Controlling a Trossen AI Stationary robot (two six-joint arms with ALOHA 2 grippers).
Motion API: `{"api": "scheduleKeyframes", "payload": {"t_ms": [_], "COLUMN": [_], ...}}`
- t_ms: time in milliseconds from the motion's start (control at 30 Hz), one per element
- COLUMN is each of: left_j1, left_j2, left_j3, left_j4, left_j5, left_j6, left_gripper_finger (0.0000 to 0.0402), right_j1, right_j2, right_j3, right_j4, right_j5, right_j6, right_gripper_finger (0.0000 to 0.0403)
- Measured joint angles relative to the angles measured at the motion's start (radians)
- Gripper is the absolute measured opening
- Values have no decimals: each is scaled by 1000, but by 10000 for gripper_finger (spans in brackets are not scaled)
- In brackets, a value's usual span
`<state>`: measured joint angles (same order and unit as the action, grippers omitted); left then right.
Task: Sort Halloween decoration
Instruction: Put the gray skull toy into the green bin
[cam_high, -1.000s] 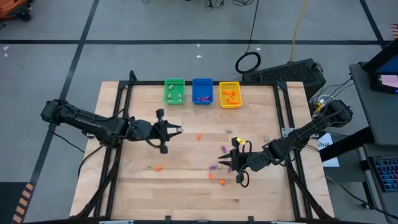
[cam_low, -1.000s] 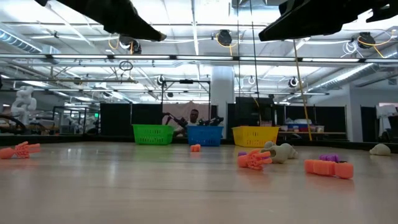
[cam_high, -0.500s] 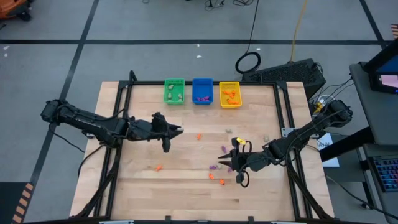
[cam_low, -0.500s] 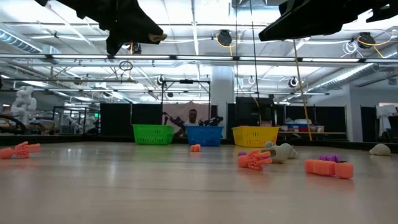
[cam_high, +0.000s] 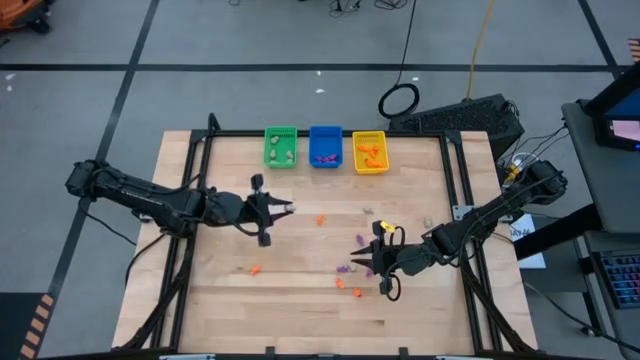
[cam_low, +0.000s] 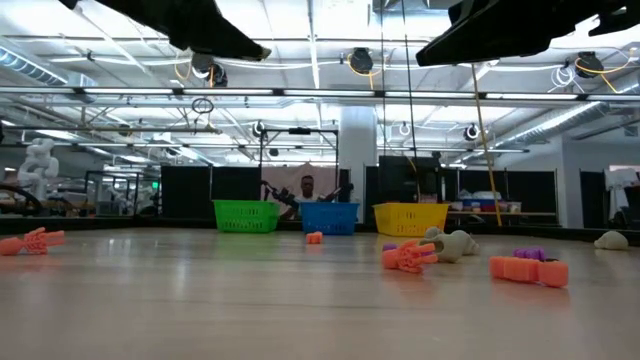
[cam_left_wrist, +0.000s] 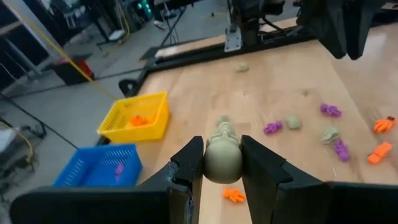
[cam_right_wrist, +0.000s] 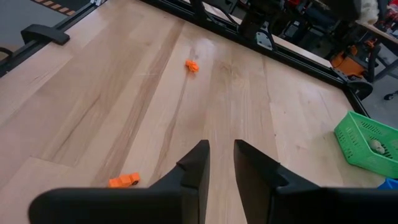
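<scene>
- Your left gripper (cam_left_wrist: 222, 163) grips a beige skull trinket (cam_left_wrist: 223, 160); carry it over the green bin (cam_high: 280, 146).
- Your right gripper (cam_right_wrist: 219, 163) hovers, fingers narrowly parted, empty.

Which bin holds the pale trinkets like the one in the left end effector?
The green bin, leftmost of three; the blue bin holds purple, the yellow bin orange.

Brightness: even and bright across the table (cam_high: 230, 310).
Light source: rows of ceiling lamps (cam_low: 360, 62) seen from the low view.
Shadows: soft and faint, close under the arms.
Glare: pale sheen on the table's near edge in the low view.
Focus: left wrist view sharp on the beige trinket (cam_left_wrist: 222, 158), with the table's far edge soft.
Blur: background hall slightly hazy.
</scene>
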<state>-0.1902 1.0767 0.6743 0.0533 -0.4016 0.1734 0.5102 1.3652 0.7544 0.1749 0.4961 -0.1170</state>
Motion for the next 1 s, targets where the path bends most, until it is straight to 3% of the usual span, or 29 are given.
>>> {"api": "scheduleKeyframes", "payload": {"t_ms": [167, 367, 433, 500, 700, 800, 1000], "left_j1": [3, 95, 166, 250, 521, 623, 733], "left_j2": [0, 0, 0, 0, 20, 54, 166], "left_j3": [0, 0, 0, 0, 0, 0, 0], "left_j4": [42, 53, 52, 47, 11, 11, 31], "left_j5": [-17, -275, -307, -284, -3, 86, 83], "left_j6": [42, 51, 53, 50, -20, -54, -113], "left_gripper_finger": [85, 85, 85, 85, 85, 85, 85], "right_j1": [0, 0, 0, 0, 0, 0, 0], "right_j2": [0, 0, 0, 0, 0, 0, 0], "right_j3": [0, 0, 0, 0, 0, 0, 0], "right_j4": [0, 0, 0, 0, 0, 0, 0], "right_j5": [0, 0, 0, 0, 0, 0, 0], "right_j6": [0, 0, 0, 0, 0, 0, -3], "right_gripper_finger": [59, 59, 59, 59, 59, 59, 59]}}
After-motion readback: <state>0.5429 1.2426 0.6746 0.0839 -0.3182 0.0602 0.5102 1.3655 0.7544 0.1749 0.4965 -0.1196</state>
